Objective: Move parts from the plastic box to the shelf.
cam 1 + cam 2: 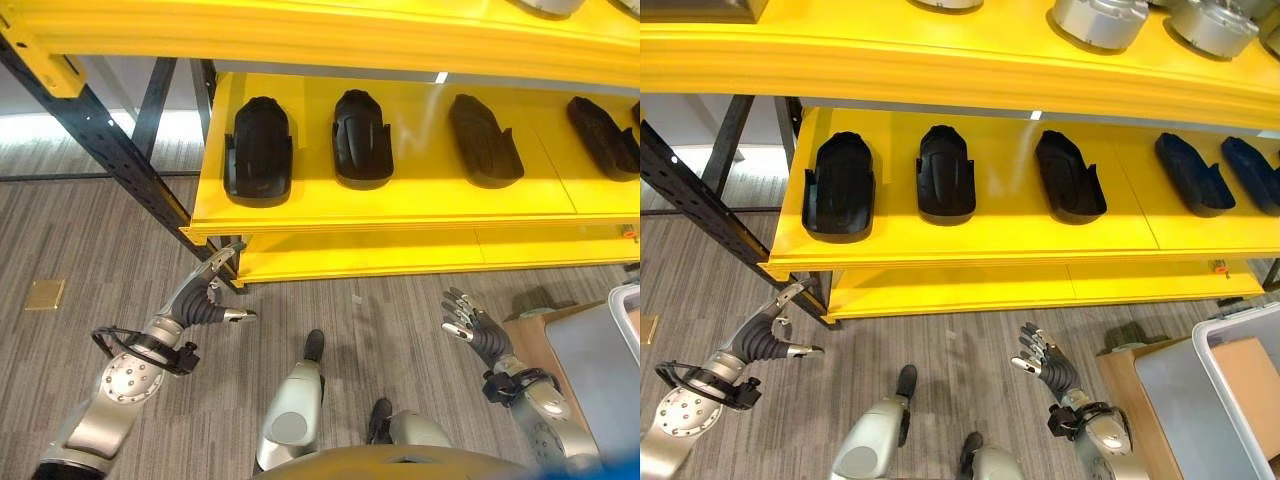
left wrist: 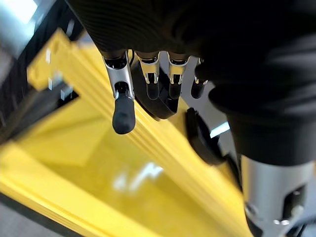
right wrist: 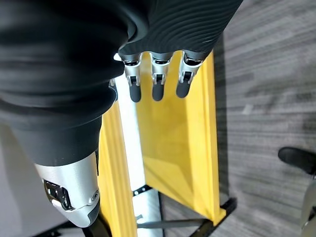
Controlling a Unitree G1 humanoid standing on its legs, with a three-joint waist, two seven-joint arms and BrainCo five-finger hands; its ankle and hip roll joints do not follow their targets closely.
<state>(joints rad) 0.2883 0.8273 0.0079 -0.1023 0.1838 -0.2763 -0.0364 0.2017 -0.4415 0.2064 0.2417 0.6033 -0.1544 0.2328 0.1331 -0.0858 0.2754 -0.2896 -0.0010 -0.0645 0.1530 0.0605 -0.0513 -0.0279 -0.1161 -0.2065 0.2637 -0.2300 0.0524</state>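
Observation:
Several black moulded parts lie in a row on the yellow shelf (image 1: 400, 205), among them one at the left (image 1: 258, 150), one beside it (image 1: 361, 138) and a third further right (image 1: 1070, 175). The grey plastic box (image 1: 1185, 400) stands low at the right, with a tan surface (image 1: 1252, 380) showing inside. My left hand (image 1: 205, 295) hangs below the shelf's left front corner, fingers relaxed and empty; its fingers (image 2: 123, 106) point towards the shelf. My right hand (image 1: 1045, 362) is raised over the floor just left of the box, fingers (image 3: 157, 84) straight, holding nothing.
An upper yellow shelf carries silver metal parts (image 1: 1100, 20). A dark perforated rack post (image 1: 110, 140) slants down at the left. A lower yellow shelf (image 1: 400, 255) sits near the floor. A wooden board (image 1: 1122, 385) lies beside the box. A brass plate (image 1: 45, 294) is set in the floor.

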